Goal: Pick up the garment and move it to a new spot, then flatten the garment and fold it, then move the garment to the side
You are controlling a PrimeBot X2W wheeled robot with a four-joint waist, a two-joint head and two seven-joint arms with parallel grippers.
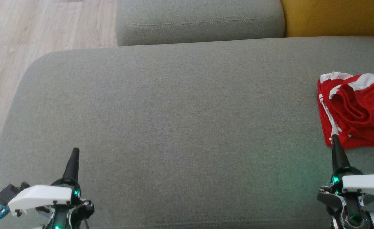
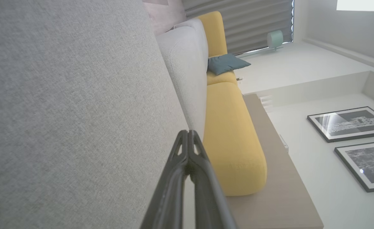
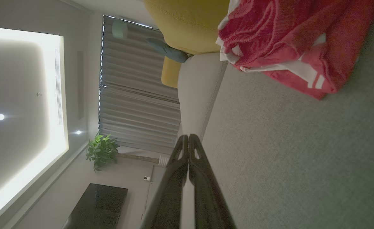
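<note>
Grey woven sofa seat cushion (image 1: pixel 174 111), broad and flat, with a grey back cushion (image 1: pixel 199 22) behind it and a mustard-yellow cushion (image 1: pixel 333 16) at the far right. Pale wood plank floor (image 1: pixel 31 31) shows past the seat's left end.

Garment: the red fabric garment with white stripes and trim (image 1: pixel 355 108) lies in a rumpled heap at the far right of the seat, folds bunched up, and the head view's right edge cuts it off. In the right wrist view the same heap (image 3: pixel 285 38) lies on the grey cloth near the yellow cushion.

Right gripper (image 1: pixel 334 138): fingers pressed together, nothing between them. From the head, its tip overlaps the garment's near left edge. From its own wrist, the tips (image 3: pixel 187 136) have bare grey cloth between them and the heap. I cannot tell whether it touches.

Left gripper (image 1: pixel 75 151): low at the seat's front left, well apart from the garment, its two dark fingers pressed tip to tip (image 2: pixel 188 133), empty.

Background from the left wrist: a yellow sofa section (image 2: pixel 234 143), a blue-grey pillow (image 2: pixel 226 63) and two black-framed pictures (image 2: pixel 349 122).
</note>
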